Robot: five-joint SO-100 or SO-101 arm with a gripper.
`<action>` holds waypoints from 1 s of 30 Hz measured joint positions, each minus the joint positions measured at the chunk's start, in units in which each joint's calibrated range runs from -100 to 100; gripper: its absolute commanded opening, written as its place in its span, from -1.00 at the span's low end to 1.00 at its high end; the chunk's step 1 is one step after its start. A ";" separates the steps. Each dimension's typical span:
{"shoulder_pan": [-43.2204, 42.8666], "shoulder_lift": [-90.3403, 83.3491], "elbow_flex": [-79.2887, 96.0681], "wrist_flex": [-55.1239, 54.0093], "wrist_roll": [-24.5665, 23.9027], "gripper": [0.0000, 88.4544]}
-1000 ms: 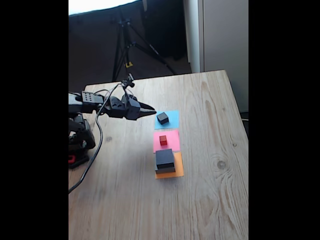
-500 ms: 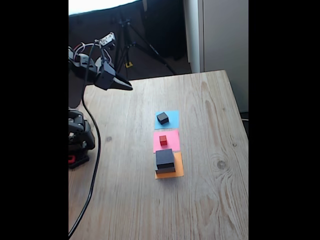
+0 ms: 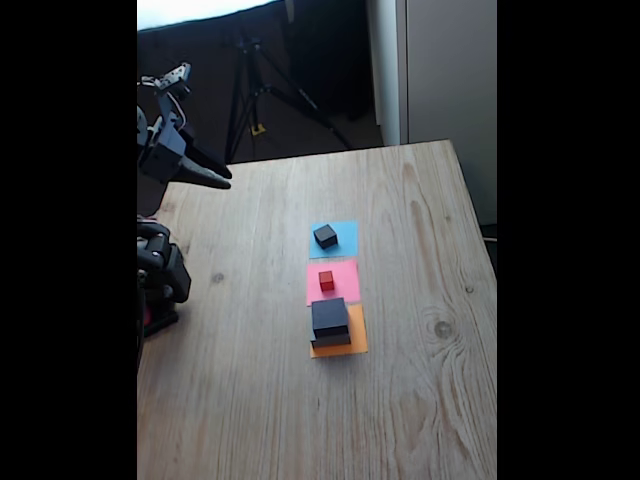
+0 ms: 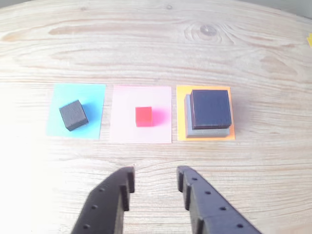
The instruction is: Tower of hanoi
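In both views the blocks lie in a row on paper squares. A small black cube rests on the blue square. On the pink square sits the tiny red cube. The medium black block is stacked on the flat grey block over the orange square. My gripper hangs raised at the table's far left in the fixed view, well away from the blocks. It is open, with nothing between its fingers.
The arm's base stands at the table's left edge in the fixed view. A black tripod stands on the floor behind the table. Bare wood surrounds the row of squares on all sides.
The gripper has risen and drawn back to the left, away from the small black cube on the blue square. No block has moved.
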 measured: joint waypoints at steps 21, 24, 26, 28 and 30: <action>2.68 -6.07 63.28 -60.93 4.51 -0.53; 2.68 -6.07 69.62 -70.30 4.51 -0.51; 2.68 -5.64 73.71 -76.22 4.86 -0.51; 2.68 -4.70 79.10 -83.91 4.86 -0.51; 2.68 -3.51 83.70 -91.11 4.86 -0.51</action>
